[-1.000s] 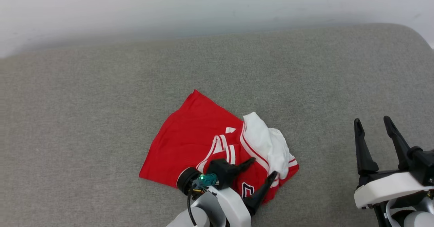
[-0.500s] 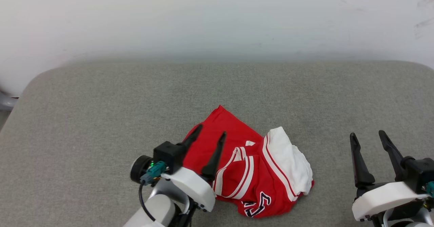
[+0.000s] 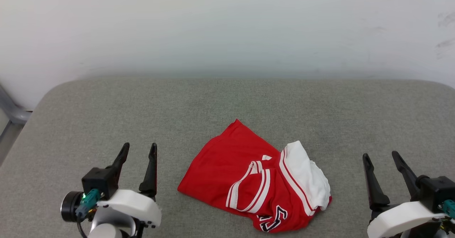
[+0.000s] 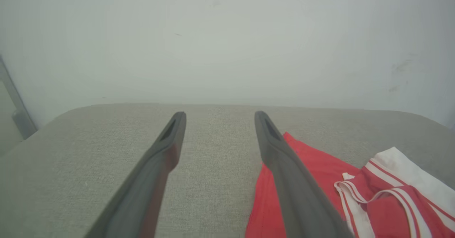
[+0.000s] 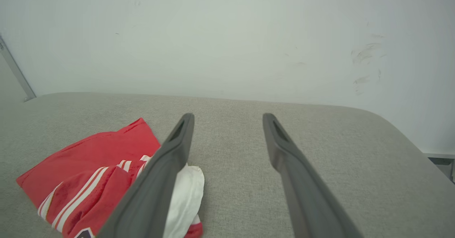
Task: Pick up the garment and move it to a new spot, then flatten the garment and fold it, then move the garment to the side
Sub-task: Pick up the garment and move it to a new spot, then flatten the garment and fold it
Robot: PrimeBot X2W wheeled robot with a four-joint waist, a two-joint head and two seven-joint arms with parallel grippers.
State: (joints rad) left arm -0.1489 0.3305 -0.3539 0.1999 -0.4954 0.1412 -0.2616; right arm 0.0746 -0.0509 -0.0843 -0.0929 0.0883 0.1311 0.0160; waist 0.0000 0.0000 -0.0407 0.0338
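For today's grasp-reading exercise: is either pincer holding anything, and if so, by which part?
Nothing is held. The left pincer and right pincer are open and empty, clear of the shirt lying crumpled on the grey surface.

Left claw [image 3: 139,146] and right claw [image 3: 380,155] hover well above the table, fingers spread apart.

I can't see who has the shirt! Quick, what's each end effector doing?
Left end effector: open, holding nothing.
Right end effector: open, holding nothing.
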